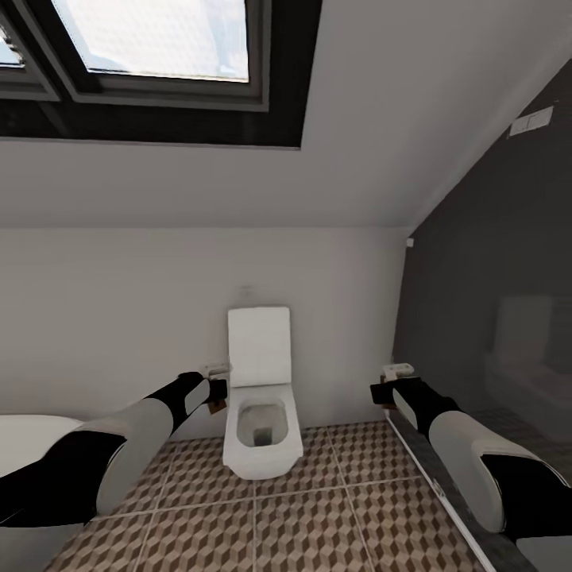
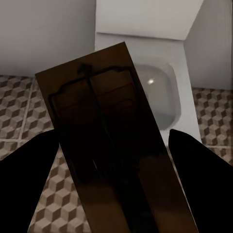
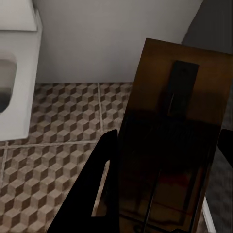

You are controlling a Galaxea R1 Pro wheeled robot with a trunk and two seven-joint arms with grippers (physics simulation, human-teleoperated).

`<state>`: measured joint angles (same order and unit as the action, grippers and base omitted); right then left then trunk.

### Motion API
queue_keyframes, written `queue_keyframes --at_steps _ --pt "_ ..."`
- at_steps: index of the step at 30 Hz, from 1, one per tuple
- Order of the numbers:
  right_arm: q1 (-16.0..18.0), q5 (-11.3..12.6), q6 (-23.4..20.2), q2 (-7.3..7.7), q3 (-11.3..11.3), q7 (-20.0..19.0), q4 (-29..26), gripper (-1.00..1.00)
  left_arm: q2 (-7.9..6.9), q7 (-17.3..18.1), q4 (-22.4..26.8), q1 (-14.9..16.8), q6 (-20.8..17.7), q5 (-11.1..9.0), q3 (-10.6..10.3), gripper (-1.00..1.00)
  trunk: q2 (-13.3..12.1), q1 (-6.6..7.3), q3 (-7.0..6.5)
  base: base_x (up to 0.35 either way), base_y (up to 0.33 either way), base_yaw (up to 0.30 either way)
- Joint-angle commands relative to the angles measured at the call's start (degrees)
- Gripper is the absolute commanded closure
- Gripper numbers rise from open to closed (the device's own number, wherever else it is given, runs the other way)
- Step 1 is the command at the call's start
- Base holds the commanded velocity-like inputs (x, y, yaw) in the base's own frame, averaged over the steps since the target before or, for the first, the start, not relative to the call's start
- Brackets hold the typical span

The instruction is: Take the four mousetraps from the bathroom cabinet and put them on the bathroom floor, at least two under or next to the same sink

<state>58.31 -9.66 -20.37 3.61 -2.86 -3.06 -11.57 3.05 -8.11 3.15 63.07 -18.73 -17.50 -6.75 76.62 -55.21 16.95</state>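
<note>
Head view: both arms extend fwd over the bathroom floor (image 1: pixel 318 524), cube-pattern tiles w/ pale grout. White toilet (image 1: pixel 260 397) stands against the back wall, lid raised, bowl open. Left end effector (image 1: pixel 214 393) sits just beside the toilet's left side, above the floor; a small brown piece shows at its tip. Right end effector (image 1: pixel 385 393) hangs near the dark glossy wall (image 1: pixel 492 302) on the right, also w/ a brown piece at the tip. White bathtub (image 1: pixel 24 437) edge shows at the far left. Skylight window (image 1: pixel 151 48) set in the sloped ceiling.

Left wrist view: a mousetrap (image 2: pixel 111 145) is clamped betw. the two dark fingers (image 2: pixel 24 170), which close on its long edges. Board is flat-on to the camera, dark wire frame visible on its face. Behind it: toilet bowl (image 2: pixel 162 92) and tiled floor (image 2: pixel 19 107).

Right wrist view: second mousetrap (image 3: pixel 174 145) gripped the same way, a finger (image 3: pixel 92 199) against its edge, other finger mostly out of frame. Dark metal plate and wire on the board face. Below: tiled floor (image 3: pixel 63 131), toilet side (image 3: pixel 14 87) near the floor's back edge.
</note>
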Motion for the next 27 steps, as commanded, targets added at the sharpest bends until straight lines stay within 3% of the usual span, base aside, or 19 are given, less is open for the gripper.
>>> queue_keyframes --at_steps 1,8,21,27 --pt "0.0 -0.5 -0.3 -0.02 -0.3 -0.4 -0.1 1.0 0.02 -0.3 0.1 0.0 -0.3 -0.6 -0.5 1.0 0.0 0.0 0.07 0.0 -0.28 0.0" --pt "0.0 -0.5 -0.3 -0.02 -0.3 0.3 -0.1 1.0 -0.01 -0.3 0.1 0.0 -0.1 -0.6 -0.5 1.0 0.0 0.0 0.07 0.0 -0.158 0.095" --pt "0.0 -0.5 -0.3 0.1 -0.4 0.4 -0.1 1.0 -0.06 -0.4 0.0 0.0 0.1 -0.5 -0.5 1.0 0.0 0.0 0.07 0.0 -0.012 0.253" --pt "0.0 -0.5 -0.3 0.18 -0.4 0.4 -0.1 1.0 -0.19 -0.3 0.0 0.0 0.1 -0.6 -0.5 1.0 0.0 0.0 0.07 0.0 0.0 0.079"
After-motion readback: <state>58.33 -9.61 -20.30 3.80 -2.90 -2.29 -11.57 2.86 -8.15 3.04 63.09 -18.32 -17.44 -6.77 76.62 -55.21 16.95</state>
